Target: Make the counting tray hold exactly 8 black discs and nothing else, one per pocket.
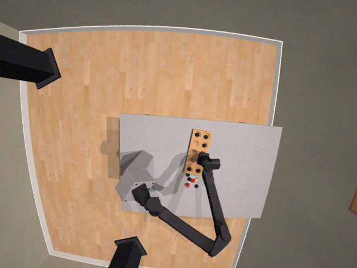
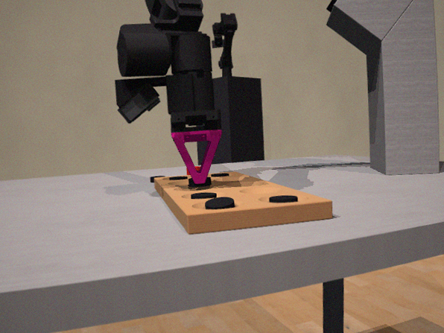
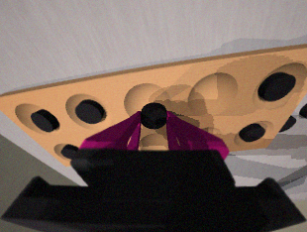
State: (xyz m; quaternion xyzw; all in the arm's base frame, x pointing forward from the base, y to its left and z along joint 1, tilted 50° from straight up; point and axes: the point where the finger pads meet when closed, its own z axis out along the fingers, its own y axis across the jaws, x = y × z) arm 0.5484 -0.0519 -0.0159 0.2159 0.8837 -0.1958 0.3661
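The wooden counting tray [image 1: 198, 151] lies flat on the grey table, and it also shows in the side view [image 2: 243, 203] and the wrist view [image 3: 163, 109]. Several black discs rest in its pockets, among them one at the far end [image 1: 197, 134] and one at the near end [image 1: 189, 169]. My gripper [image 2: 199, 178] points straight down over the tray's middle, shut on a black disc [image 3: 154, 115]. The disc sits low, at an empty middle pocket. Whether it touches the pocket floor I cannot tell.
Loose pieces lie just off the tray's near end: black discs [image 1: 196, 186], a red disc [image 1: 193, 180], a cream disc [image 1: 197, 179] and a red cube [image 1: 187, 185]. A tall grey block [image 2: 402, 84] stands at the table's corner.
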